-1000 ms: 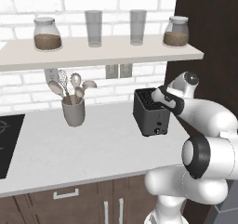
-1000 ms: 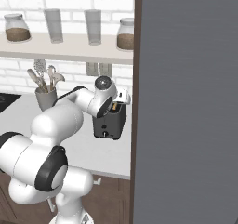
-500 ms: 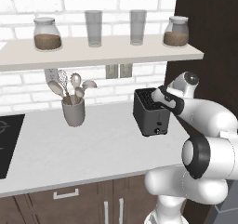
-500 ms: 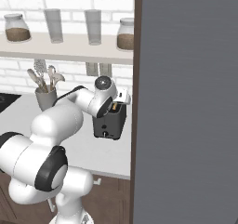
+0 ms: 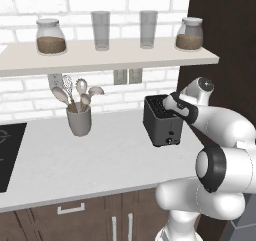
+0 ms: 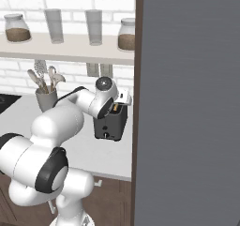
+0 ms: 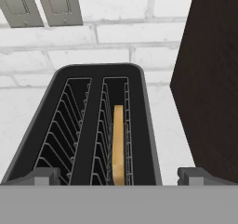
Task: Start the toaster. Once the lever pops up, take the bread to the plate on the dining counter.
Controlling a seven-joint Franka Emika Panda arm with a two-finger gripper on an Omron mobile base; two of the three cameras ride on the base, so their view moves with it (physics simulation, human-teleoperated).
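The dark toaster stands on the pale worktop close to the brick wall, its slots facing up, and it appears again in the right base view. My gripper hangs open just over the toaster's near top end, also seen from the other side. From the hand camera I look down into the toaster. A thin tan slice of bread stands on edge in the right slot. My gripper has one fingertip on each side of the bread's slot, holding nothing. The plate and the dining counter are out of view.
A grey utensil cup stands left of the toaster. A shelf with jars and glasses runs overhead. A tall dark cabinet wall rises just right of the toaster. A black cooktop lies far left. Wall outlets sit behind.
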